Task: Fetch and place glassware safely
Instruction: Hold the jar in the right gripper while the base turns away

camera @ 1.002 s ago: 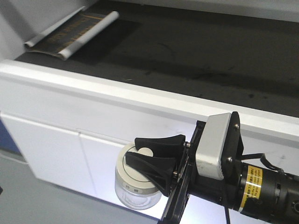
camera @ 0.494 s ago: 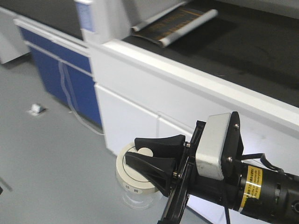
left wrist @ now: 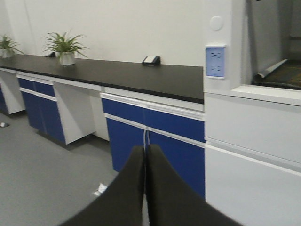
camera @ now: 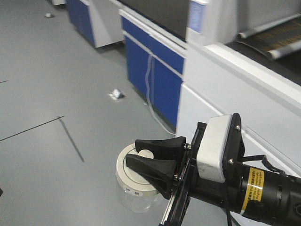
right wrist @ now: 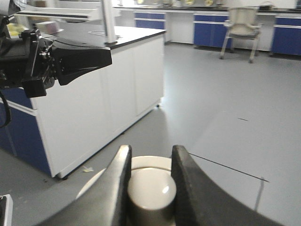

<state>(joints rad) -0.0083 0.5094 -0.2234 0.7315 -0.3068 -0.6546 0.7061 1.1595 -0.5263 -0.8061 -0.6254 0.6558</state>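
The glassware is a small clear glass jar (camera: 135, 201) with a round cream-white lid (camera: 128, 181) and a raised centre knob. My right gripper (camera: 141, 151) is shut on the knob and holds the jar in the air above the grey floor. In the right wrist view the two black fingers (right wrist: 117, 174) press on either side of the knob (right wrist: 151, 189), with the lid (right wrist: 149, 162) beneath. My left gripper (left wrist: 145, 149) is shut and empty. It also shows at the upper left of the right wrist view (right wrist: 101, 54).
Blue and white lab cabinets (camera: 155, 70) under a black counter run along the right. A crumpled paper (camera: 116, 94) lies on the floor and a hose (camera: 149, 92) hangs by the cabinets. A rolled sheet (camera: 275, 42) lies on the bench. A chair (right wrist: 242, 26) stands far off.
The whole view has swung away from the white bench, which now sits at the right. Grey floor and blue cabinets have come into view. The right gripper still holds the jar the same way.
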